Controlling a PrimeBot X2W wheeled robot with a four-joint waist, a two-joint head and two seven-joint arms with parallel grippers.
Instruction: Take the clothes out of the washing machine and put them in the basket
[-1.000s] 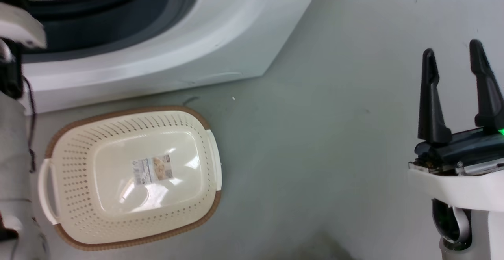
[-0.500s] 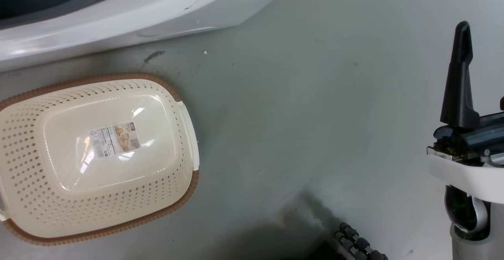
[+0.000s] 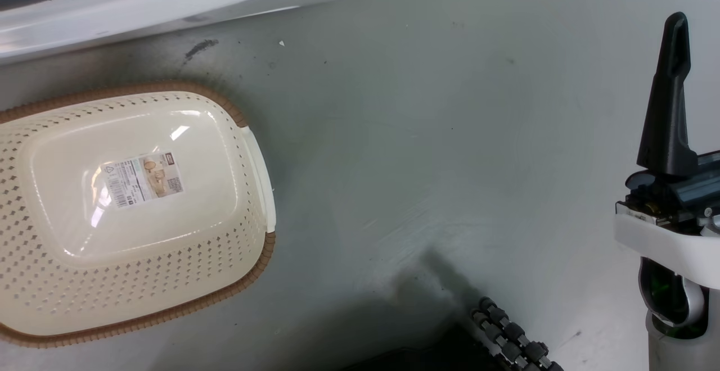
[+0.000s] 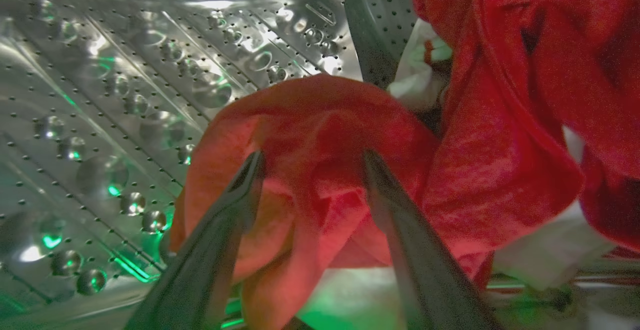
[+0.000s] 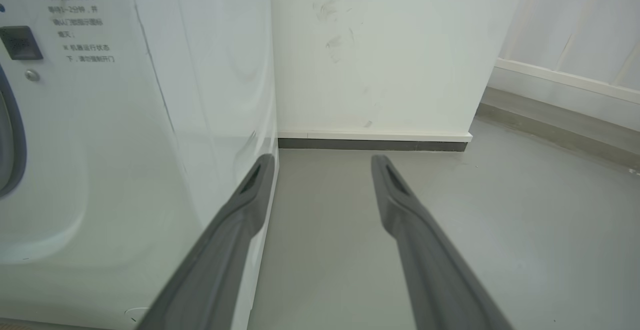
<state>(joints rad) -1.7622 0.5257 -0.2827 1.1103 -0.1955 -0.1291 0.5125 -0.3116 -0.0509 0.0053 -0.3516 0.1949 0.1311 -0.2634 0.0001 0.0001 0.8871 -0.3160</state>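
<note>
Clothes [image 4: 320,135], a bright red bunch across the middle and right of the left wrist view, could slip free or come out only partly if the left gripper [image 4: 312,157] closes on just the thin near fold, since the rest trails to the upper right, deeper in the drum [image 4: 125,95]. That fold bulges between the spread, unclosed fingers at their tips. The right gripper [image 5: 322,162] stands wide and empty beside the washing machine [image 5: 125,120], and the basket [image 3: 169,270] sits empty at the head view's left.

Our right gripper [image 5: 322,162] has long dark tapering fingers [image 3: 669,107] (each slotted near the tip), a blue-grey block [image 3: 697,191] and a white wrist shell [image 3: 664,243].
</note>
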